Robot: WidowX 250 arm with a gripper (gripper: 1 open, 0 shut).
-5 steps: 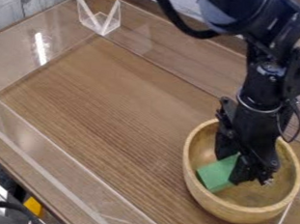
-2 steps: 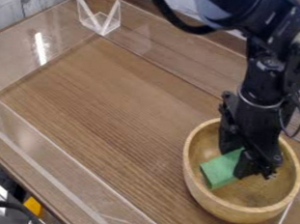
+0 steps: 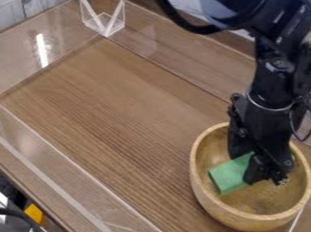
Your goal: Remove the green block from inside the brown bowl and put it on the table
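Observation:
The brown bowl (image 3: 217,201) sits at the right front of the table (image 3: 119,105). Inside it, the green block (image 3: 229,176) is tilted, its lower end near the bowl's bottom. My black gripper (image 3: 258,171) points straight down into the bowl and is shut on the block's upper right end. The fingertips are in front of the block and low in the bowl.
Clear acrylic walls (image 3: 61,167) run along the table's left and front edges, with a folded clear piece (image 3: 101,17) at the back left corner. The arm (image 3: 276,56) rises above the bowl toward the top right.
The block sits about as high and as tilted in the bowl as a second ago. The gripper has hardly moved.

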